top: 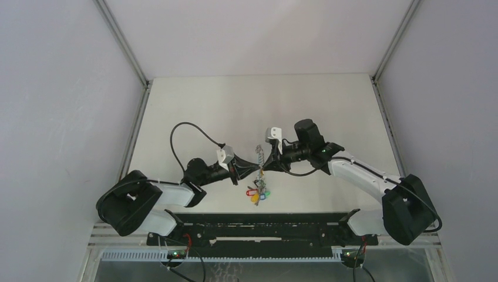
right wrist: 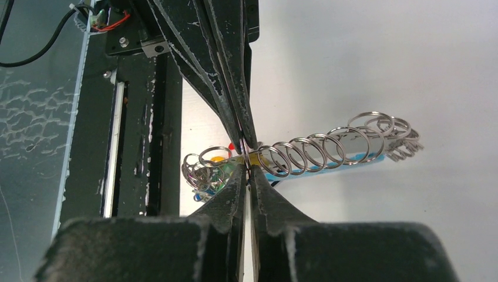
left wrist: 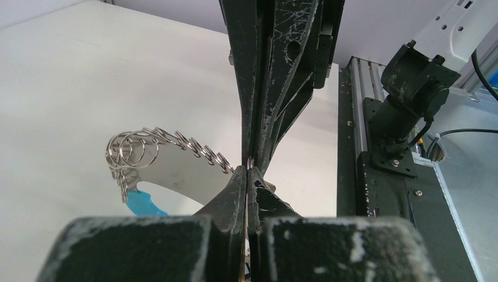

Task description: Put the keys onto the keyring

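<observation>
Right in the middle of the top view, the keyring [top: 259,161] hangs in the air above the white tabletop [top: 235,106]. It is held up where the two arms meet. It has a chain of silver rings [right wrist: 329,147] and a blue band [right wrist: 352,156] running just beside the chain.

At its low end hangs a little bunch. I can see a green tag [right wrist: 225,171] and a yellow tag [right wrist: 218,158] in it, with a red tag [top: 251,191] and a blue tag [top: 262,197] close by. They all touch each other.

From the left side of the top view comes the left gripper [left wrist: 247,179], and from the right side the right gripper [right wrist: 249,176]. Both are pinched tight together, tip to tip, on the keyring, with a thin bit of ring wire between them.

I think the step now is working the keys onto a ring. The metal keys hang with the bunch, but I cannot tell if they are all the way on. Next, one gripper should hold firm while the other slides or turns the ring slowly, so nothing slips off.

I count one keyring, four coloured tags, some metal keys, and two grippers. The silver rings overlap too much to count.
</observation>
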`<state>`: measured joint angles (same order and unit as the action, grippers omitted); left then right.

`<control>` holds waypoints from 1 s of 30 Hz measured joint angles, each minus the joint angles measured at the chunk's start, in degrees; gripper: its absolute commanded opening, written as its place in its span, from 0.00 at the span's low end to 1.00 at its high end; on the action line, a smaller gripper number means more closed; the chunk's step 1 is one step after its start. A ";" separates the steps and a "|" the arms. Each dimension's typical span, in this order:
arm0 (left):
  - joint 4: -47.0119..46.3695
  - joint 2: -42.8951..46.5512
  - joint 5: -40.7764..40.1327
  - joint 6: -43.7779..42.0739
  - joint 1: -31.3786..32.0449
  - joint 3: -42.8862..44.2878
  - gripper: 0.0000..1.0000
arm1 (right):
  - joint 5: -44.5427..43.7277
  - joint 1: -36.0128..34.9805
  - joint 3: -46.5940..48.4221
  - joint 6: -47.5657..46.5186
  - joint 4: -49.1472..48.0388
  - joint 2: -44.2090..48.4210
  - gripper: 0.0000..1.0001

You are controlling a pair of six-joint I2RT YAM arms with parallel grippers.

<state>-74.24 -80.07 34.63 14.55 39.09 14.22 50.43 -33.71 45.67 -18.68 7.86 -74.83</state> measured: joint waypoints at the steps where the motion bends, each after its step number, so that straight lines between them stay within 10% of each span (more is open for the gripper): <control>1: -0.13 0.09 -0.04 0.02 0.00 -0.28 0.00 | 0.28 0.02 0.00 0.00 0.00 -0.26 0.00; 30: -2.75 1.11 -2.95 1.99 0.09 -2.32 0.00 | 4.22 1.01 -1.88 0.26 -1.70 -3.13 0.12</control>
<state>-76.99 -78.96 31.68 16.53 39.18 11.90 54.65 -32.71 43.79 -18.41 6.15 -77.95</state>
